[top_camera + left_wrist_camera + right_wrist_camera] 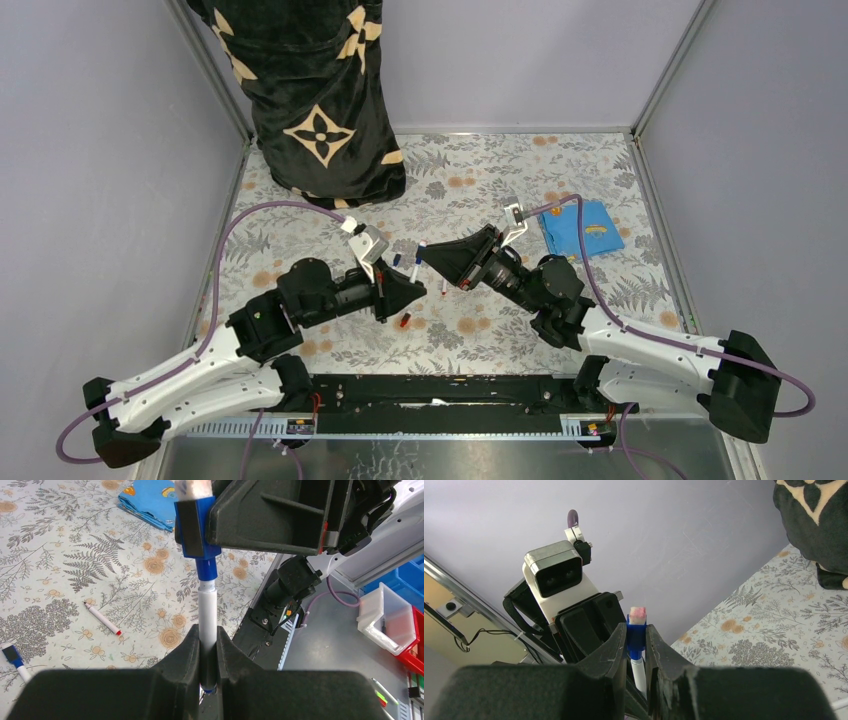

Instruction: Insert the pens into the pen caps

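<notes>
Floral tablecloth [480,170], lilac walls [100,150]; left of the blue folded cloth [580,228], my left claw [207,639] grips a white pen [207,605], my right claw [636,632] pinches the blue cap [205,570] at its tip; a red-tipped pen [102,619] lies flat, well apart from that cloth

The floral surface [470,170] is seen from high above and behind the arm bases [292,380] by the top external camera. The left wrist view is taken closely along the left tool [207,637], toward the right arm [360,555] and blue cloth [150,505]. The right wrist view is aimed along the right tool [636,632] at the left wrist camera [556,575]. The pen [207,610] and blue cap [192,525] are shared by both wrist views
</notes>
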Controlling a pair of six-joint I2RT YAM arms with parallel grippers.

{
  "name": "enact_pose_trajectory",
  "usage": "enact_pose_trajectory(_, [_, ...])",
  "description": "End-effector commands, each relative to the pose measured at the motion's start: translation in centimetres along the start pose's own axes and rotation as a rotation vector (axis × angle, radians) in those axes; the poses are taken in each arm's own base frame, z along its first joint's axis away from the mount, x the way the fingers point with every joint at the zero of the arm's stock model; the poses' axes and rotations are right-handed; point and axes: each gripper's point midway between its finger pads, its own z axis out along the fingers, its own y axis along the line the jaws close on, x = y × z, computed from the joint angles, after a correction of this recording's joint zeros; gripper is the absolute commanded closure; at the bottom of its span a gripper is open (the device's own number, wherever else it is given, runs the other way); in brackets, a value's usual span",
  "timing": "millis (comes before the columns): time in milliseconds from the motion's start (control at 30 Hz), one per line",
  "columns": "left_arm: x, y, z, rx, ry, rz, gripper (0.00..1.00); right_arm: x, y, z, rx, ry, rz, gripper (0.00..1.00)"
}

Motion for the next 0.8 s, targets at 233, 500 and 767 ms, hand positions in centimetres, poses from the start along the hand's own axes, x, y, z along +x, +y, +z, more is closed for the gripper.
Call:
enact_pose_trajectory(233, [-2.1,-0.3,-0.5,-0.004,-0.091,0.008,1.00,-0.1,2.1,0.8,-0.112,0.002,-0.056,1.00])
enact_pose_trajectory(500, [-2.8,-0.3,-0.7,-0.010,-0.122,-0.004,1.00,1.8,2.8,0.7,-0.207,0.073,-0.113,1.00])
enact_pose_trajectory(767, [-4.3,-0.2,-1.8,-0.027,-0.189,-0.008,1.00,3.7,2.1,0.7,-0.220,0.152,-0.143,0.96])
